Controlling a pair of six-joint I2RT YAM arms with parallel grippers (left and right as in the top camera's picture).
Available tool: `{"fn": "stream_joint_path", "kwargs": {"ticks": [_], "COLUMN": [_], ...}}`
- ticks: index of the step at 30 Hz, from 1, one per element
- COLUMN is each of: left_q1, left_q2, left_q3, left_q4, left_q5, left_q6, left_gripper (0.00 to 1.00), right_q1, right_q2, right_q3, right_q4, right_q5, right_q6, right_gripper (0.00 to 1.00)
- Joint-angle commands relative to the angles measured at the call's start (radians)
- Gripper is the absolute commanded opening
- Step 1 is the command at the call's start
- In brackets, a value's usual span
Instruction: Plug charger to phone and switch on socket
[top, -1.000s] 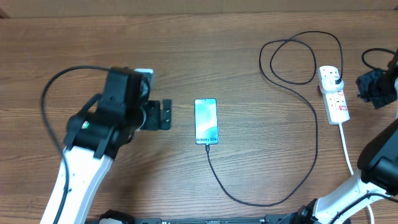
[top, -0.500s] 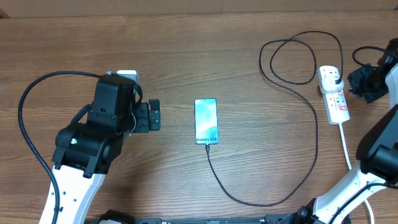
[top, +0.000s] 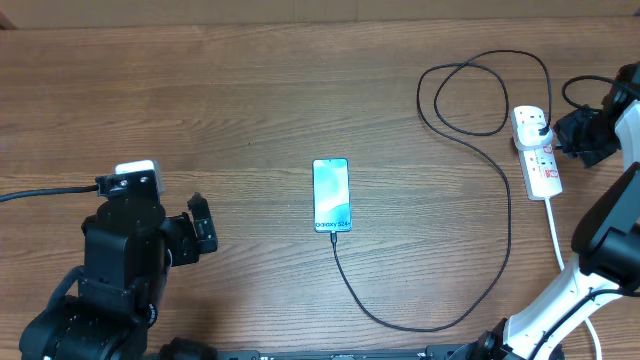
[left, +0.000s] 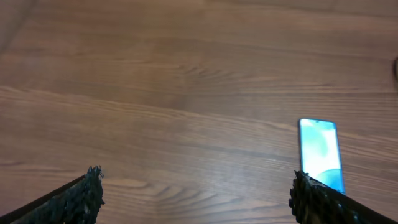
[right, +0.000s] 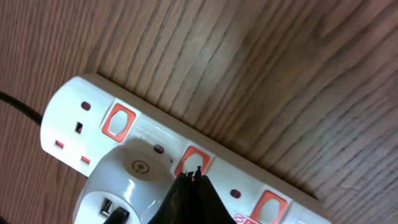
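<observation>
Robot lab: wood table (top: 250, 80), left arm (top: 115, 275), right arm (top: 612, 240).

Socket (right: 140, 134) cut off at bottom edge, right end effector (right: 191, 186) hiding part; phone (left: 320, 152) lower end behind finger (left: 314, 200)

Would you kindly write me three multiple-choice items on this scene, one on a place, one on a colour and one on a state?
1. Where does the phone lie?
A) on the power strip
B) on the table, apart from the power strip
C) in an end effector

2. What colour are the power strip's switches?
A) green
B) red
C) blue

3. How is the left end effector?
A) shut on the phone
B) shut, empty
C) open, empty

Answers: 1 B, bare wood separates them overhead; 2 B, the right wrist view shows red rockers; 3 C, its fingers stand wide apart with only table between.
</observation>
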Motion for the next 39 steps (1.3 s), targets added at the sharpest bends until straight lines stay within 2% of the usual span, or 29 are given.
{"fn": "stream_joint_path", "kwargs": {"ticks": [1, 22, 27, 39], "left_q1": [-0.006, -0.006, -0.006, -0.006], "left_q2": [0.008, 0.008, 0.008, 0.011], "left_q3": [0.004, 0.004, 0.004, 0.004], "left_q4": [-0.011, -0.011, -0.012, -0.051], "left_q5": [-0.060, -0.062, -0.061, -0.059], "left_q6": [-0.037, -0.040, -0.040, -0.040], "left_gripper": [0.99, 0.99, 0.99, 1.00], "right_q1": [0.027, 0.058, 0.094, 0.101], "right_q2": [0.033, 0.093, 0.161, 0.171], "right_q3": [0.031, 0.030, 0.030, 0.035], "right_q4": [0.005, 0.002, -0.003, -0.032], "right_q5": [-0.009, -0.017, -0.016, -0.042], "right_q6": [-0.019, -0.020, -0.046, -0.099], "right_gripper": [0.04, 0.04, 0.04, 0.04]}}
